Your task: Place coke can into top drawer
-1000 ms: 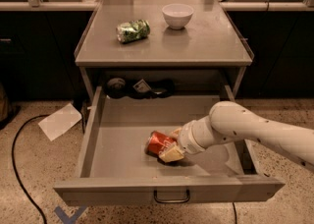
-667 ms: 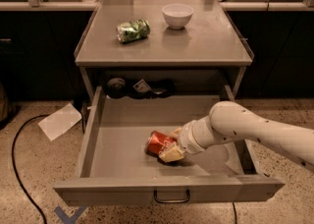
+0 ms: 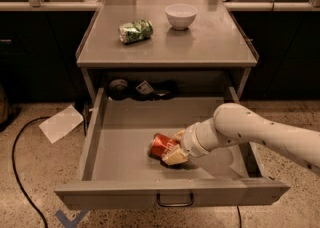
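The top drawer of the grey table is pulled fully open, its front panel and dark pull handle nearest the camera. The red-orange coke can lies on its side on the drawer floor, near the middle. My gripper reaches in from the right on a white arm, its pale fingers opening around the can's right end. The can rests on or just above the drawer floor.
On the table top lie a green-and-white can on its side and a white bowl. Dark items sit at the back under the top. A white paper and a black cable lie on the floor at the left.
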Controlling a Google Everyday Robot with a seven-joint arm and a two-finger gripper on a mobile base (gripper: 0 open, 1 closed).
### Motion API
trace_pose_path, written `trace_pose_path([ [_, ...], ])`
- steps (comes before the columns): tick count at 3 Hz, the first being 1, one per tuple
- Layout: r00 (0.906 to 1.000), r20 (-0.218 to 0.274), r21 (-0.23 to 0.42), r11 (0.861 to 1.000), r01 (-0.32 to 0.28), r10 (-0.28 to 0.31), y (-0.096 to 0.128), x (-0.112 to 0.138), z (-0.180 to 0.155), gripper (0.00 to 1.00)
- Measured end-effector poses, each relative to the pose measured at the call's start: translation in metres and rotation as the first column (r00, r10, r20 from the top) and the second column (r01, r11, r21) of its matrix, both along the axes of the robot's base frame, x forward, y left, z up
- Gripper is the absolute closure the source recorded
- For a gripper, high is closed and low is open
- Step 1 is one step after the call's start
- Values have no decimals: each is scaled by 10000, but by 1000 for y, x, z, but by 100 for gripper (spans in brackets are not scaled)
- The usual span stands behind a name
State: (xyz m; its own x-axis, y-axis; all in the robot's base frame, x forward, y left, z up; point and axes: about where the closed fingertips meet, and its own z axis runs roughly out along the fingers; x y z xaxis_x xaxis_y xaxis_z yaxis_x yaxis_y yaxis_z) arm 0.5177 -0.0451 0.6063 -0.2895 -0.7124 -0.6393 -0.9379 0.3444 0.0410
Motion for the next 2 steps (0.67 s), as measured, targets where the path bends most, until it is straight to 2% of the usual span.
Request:
trace_pose_path([
  [1,10000,-1,0,10000,-1,1,0,0,0,12],
  [2,10000,-1,0,10000,-1,1,0,0,0,0],
])
